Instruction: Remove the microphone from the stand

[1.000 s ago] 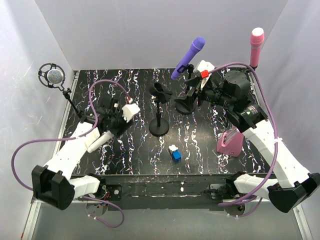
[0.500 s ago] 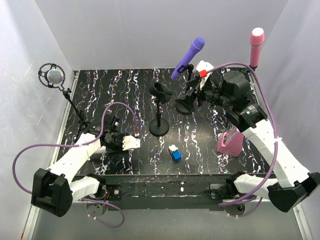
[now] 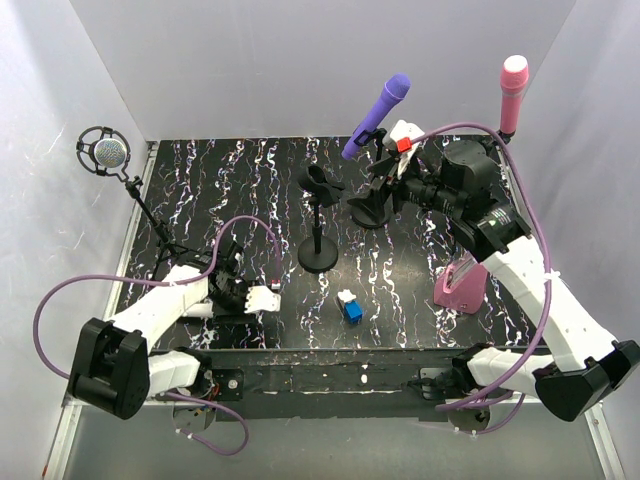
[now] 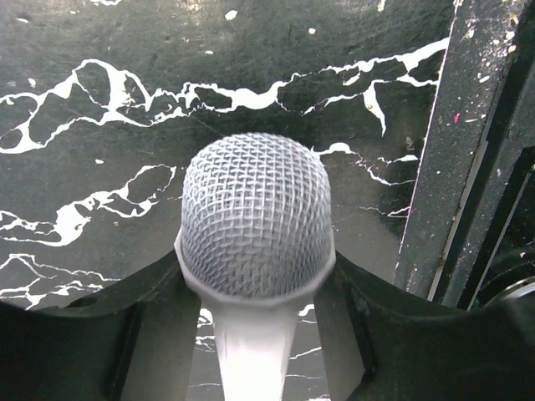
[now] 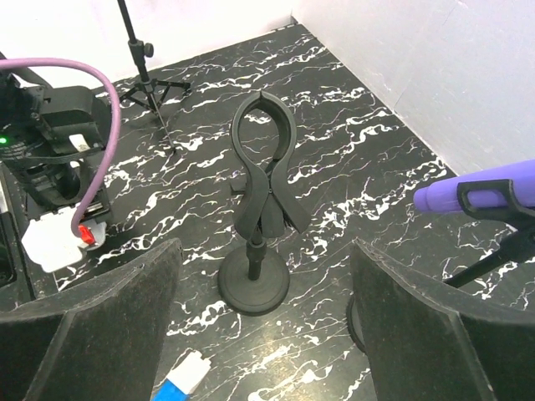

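Observation:
A white microphone with a grey mesh head (image 4: 255,213) sits between the dark jaws of my left gripper (image 4: 251,288), which is shut on its neck, low over the marbled table. In the top view that gripper (image 3: 234,292) is near the table's front left, and the microphone is mostly hidden under it. The black stand (image 3: 318,225) at the table's middle has an empty clip (image 5: 261,146). My right gripper (image 5: 263,334) hangs open behind and right of that stand with nothing between its fingers; in the top view it (image 3: 385,182) is beside the purple microphone's stand.
A purple microphone (image 3: 378,115) rests on a stand at the back. A pink microphone (image 3: 512,92) rises over a pink base (image 3: 460,287) on the right. A silver studio microphone (image 3: 105,152) on a tripod stands at back left. A blue-and-white block (image 3: 350,306) lies near the front rail (image 4: 468,167).
My left arm has swung down and toward the table's front with the white microphone in its grip, turning as it went. The right arm has barely moved.

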You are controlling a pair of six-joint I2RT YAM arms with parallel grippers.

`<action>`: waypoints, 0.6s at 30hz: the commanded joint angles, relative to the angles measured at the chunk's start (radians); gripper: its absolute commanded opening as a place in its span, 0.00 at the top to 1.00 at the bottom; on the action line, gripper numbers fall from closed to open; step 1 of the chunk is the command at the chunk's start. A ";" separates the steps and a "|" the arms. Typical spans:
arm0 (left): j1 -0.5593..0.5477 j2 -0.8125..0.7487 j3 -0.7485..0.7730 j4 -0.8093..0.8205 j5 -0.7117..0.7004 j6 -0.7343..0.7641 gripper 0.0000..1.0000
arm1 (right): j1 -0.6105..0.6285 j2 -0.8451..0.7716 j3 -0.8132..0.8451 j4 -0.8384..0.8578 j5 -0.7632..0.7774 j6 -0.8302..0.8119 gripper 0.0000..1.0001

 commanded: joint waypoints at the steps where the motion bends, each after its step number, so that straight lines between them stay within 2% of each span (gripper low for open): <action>1: 0.005 0.026 0.003 0.023 0.020 -0.002 0.45 | -0.004 0.012 0.029 0.040 -0.034 0.035 0.14; 6: 0.007 0.018 -0.009 0.023 0.040 0.027 0.32 | -0.003 0.038 0.073 0.011 -0.068 0.060 0.14; 18: 0.005 -0.003 0.040 0.015 0.075 0.028 0.31 | -0.004 0.041 0.069 0.000 -0.048 0.060 0.14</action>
